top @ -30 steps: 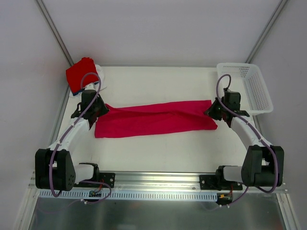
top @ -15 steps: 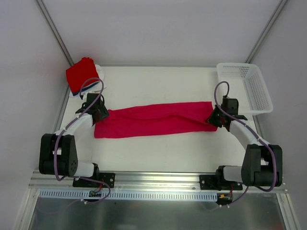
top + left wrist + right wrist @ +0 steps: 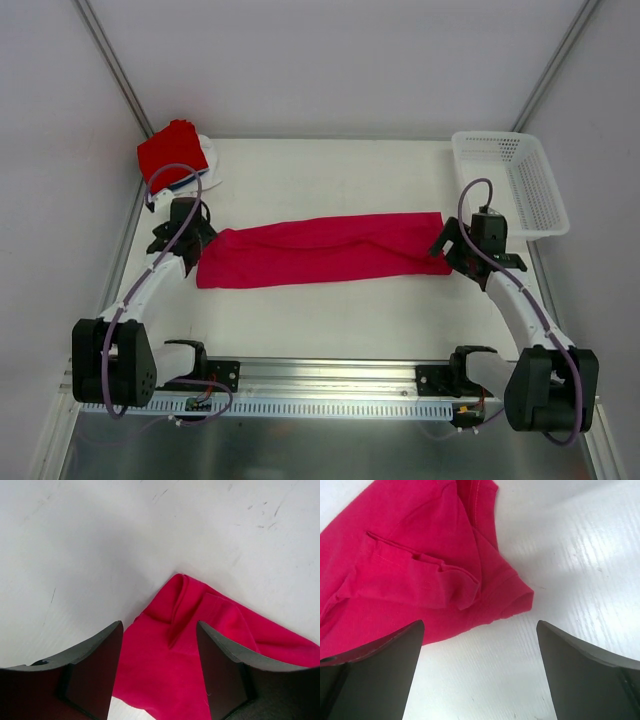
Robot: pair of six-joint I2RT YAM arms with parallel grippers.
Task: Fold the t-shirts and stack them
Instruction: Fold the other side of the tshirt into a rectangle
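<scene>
Now the crimson-pink soft cloth t-shirt [image 3: 320, 250] is laid as a long folded band across the middle of the white table [image 3: 330, 180], and both its ends are released. The left gripper [image 3: 195, 238] is seen partly spread above the left end, and the right gripper [image 3: 447, 245] is spread wide beside the right end. Nothing is held. In the earlier frame both ends are pinched. This fold is judged complete; a crosswise fold is still needed before the stack of folded shirts [image 3: 172, 152] is joined.

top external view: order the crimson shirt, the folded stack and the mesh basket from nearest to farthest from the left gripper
1. crimson shirt, its left end right beside the left gripper
2. folded stack, in the far left corner
3. mesh basket, across on the far right side
</scene>
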